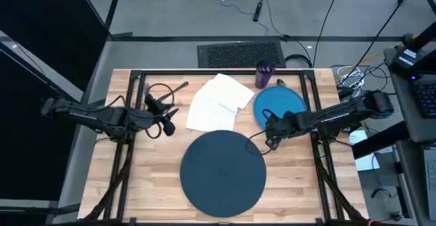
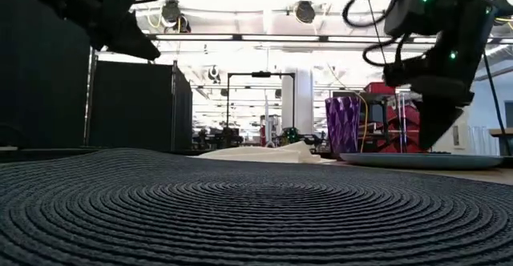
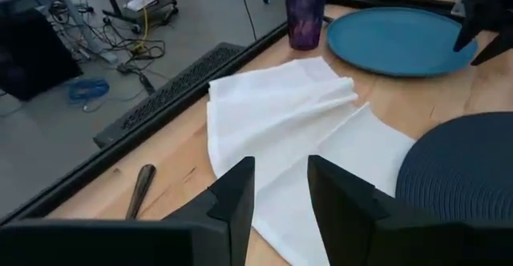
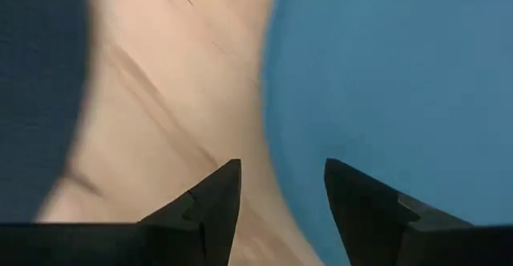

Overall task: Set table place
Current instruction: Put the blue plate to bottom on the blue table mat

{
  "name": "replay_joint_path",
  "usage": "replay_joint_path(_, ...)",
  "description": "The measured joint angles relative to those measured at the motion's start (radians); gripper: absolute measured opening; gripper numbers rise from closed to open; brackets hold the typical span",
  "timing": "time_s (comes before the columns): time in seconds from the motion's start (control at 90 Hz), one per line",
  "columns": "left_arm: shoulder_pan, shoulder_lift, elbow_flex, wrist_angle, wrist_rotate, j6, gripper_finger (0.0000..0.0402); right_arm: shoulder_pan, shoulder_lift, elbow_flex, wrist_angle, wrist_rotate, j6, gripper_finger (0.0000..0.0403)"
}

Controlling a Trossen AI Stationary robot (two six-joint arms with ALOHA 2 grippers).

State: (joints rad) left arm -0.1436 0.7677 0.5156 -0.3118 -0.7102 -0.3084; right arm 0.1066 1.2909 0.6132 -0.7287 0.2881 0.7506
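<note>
The dark navy woven disc (image 1: 223, 173) lies flat at the table's near middle. Behind it the white napkin (image 1: 218, 103) lies spread out. To its right the bright blue plate (image 1: 281, 107) rests flat on the planks, with the purple cup (image 1: 264, 74) standing upright behind it. A metal utensil handle (image 3: 140, 190) lies near the table's far edge. My left gripper (image 1: 169, 120) hangs open above the table, left of the napkin. My right gripper (image 1: 268, 129) is open and points down over the plate's near-left rim (image 4: 276, 138), one finger on either side of it.
The table's black frame (image 1: 225, 71) runs along its far edge, with a dark floor mat (image 1: 240, 52) behind it. Bare planks (image 1: 146, 178) show left of the disc and right of it (image 1: 293, 178). Cables and equipment stand off the table's right side (image 1: 409, 69).
</note>
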Motion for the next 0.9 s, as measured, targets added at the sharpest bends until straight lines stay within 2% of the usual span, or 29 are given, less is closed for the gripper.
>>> replay_joint_path(0.556, 0.0, 0.077, 0.0, 0.051, 0.001, 0.01, 0.0104, -0.002, 0.12, 0.001, 0.008, 0.022, -0.015, 0.0159)
replay_joint_path(0.644, 0.0, 0.077, 0.0, 0.052, 0.001, 0.01, 0.0104, -0.002, 0.129, 0.002, 0.025, 0.017, -0.023, 0.0126)
replay_joint_path(0.767, 0.0, 0.077, 0.0, 0.052, 0.0, 0.01, 0.0104, 0.0, 0.133, 0.003, 0.053, 0.04, -0.048, 0.003)
replay_joint_path(0.9, 0.0, 0.077, 0.0, 0.052, 0.001, 0.01, 0.0104, -0.002, 0.134, 0.004, 0.073, 0.06, -0.068, 0.0008)
